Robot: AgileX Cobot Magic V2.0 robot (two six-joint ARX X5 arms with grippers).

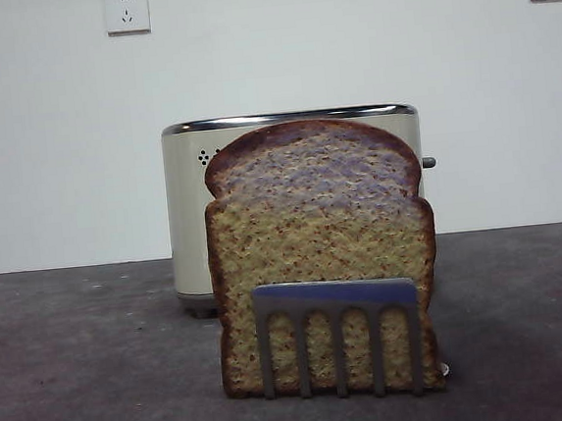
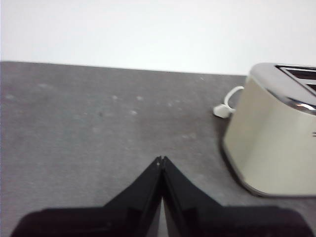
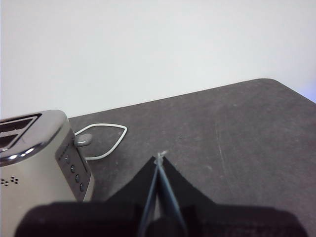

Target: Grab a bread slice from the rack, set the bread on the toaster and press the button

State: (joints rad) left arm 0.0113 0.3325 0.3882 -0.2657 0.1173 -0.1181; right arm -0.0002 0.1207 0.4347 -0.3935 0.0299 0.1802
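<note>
Bread waits upright in the rack while both arms hang back with jaws closed.

From the left: the left gripper [image 2: 161,159] hovers over bare grey table [image 2: 98,128], its jaws pressed together on nothing, the toaster [image 2: 271,138] off to one side. At centre, the slice of bread [image 1: 320,237] stands upright in the rack [image 1: 337,334], in front of the toaster [image 1: 188,219]; the button [image 1: 428,162] juts from the toaster's right end. The right gripper [image 3: 159,157] also hovers with jaws pressed together, empty, near the toaster's button [image 3: 83,140] and a white cord [image 3: 106,143].
</note>
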